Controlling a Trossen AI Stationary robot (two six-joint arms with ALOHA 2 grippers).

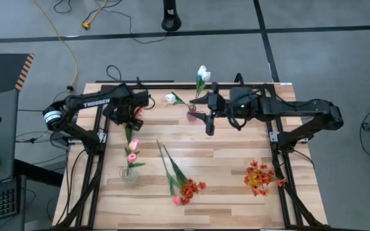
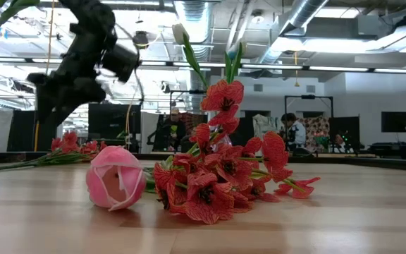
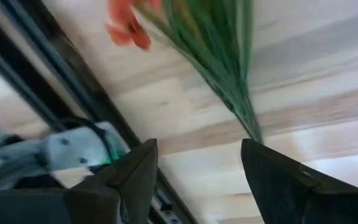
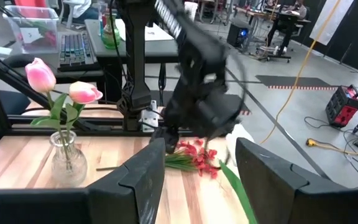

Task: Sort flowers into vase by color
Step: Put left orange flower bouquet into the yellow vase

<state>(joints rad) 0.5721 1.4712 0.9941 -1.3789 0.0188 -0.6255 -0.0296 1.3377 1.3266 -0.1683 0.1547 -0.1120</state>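
A wooden tabletop (image 1: 223, 192) stood between two dark robot arms, seen from above. The left gripper (image 1: 131, 117) hung with its jaws spread and nothing between them, just above the green stems of a red bunch lying behind a clear vase (image 1: 129, 173) holding two pink tulips (image 1: 133, 151). The right gripper (image 1: 209, 123) was also spread and empty, poised right beside a second vase (image 1: 192, 113) with white tulips (image 1: 202, 72) leaning out of it.

Well below both grippers, toward the near edge, lay a loose bunch (image 1: 184, 186) of red-orange blooms with a pink tulip (image 2: 116, 178) among its heads, the green stems running back up toward the grippers. A third red-orange bunch (image 1: 260, 177) lay off below the right gripper, close to that arm's frame.

My reading was that pink and white each had a vase begun, and the sorting was between picks: both grippers free, and the lying bunches not yet dealt with. The next move would probably call for the left gripper to come down on the red bunch beneath it, and pinch it low on the stems clear of the tangled red blooms.

There was open wood between the other two lying bunches and around the middle. The tight places were the standing tulips near the left gripper, the white tulips beside the right gripper, and the black frame rails (image 1: 92, 173) along both sides. I could not make out a vase for the red-orange flowers.
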